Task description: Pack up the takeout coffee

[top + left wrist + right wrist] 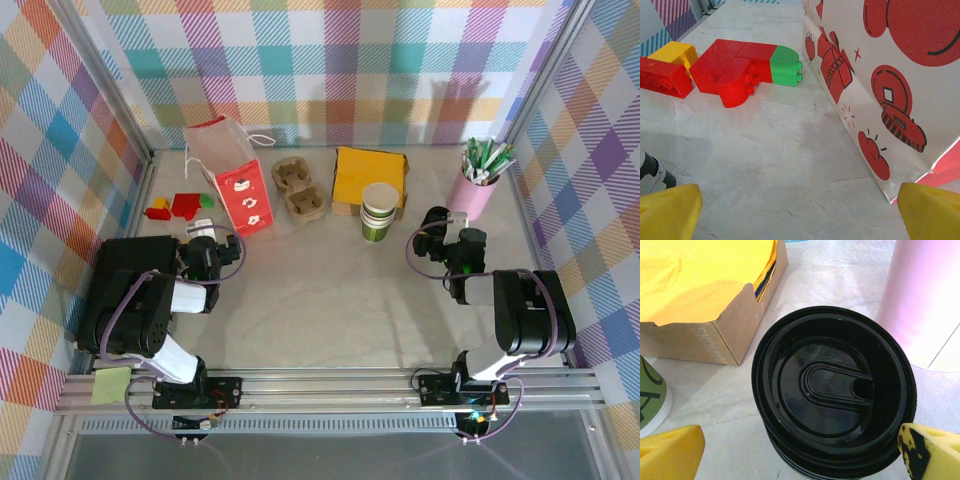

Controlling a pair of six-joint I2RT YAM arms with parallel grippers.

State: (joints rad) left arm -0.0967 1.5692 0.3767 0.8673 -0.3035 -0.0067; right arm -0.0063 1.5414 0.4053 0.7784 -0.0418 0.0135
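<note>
Right fingers (927, 452) gape wide astride the black lid (832, 390), where sideways drift could knock the pink cup (925, 300) beside them.

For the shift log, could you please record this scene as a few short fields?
left gripper: open, empty, beside the paper bag
right gripper: open, fingertips flanking the black lid
cup stack: upright, by the box of yellow napkins
pink cup: next to the lid
toy blocks: left of the bag
</note>
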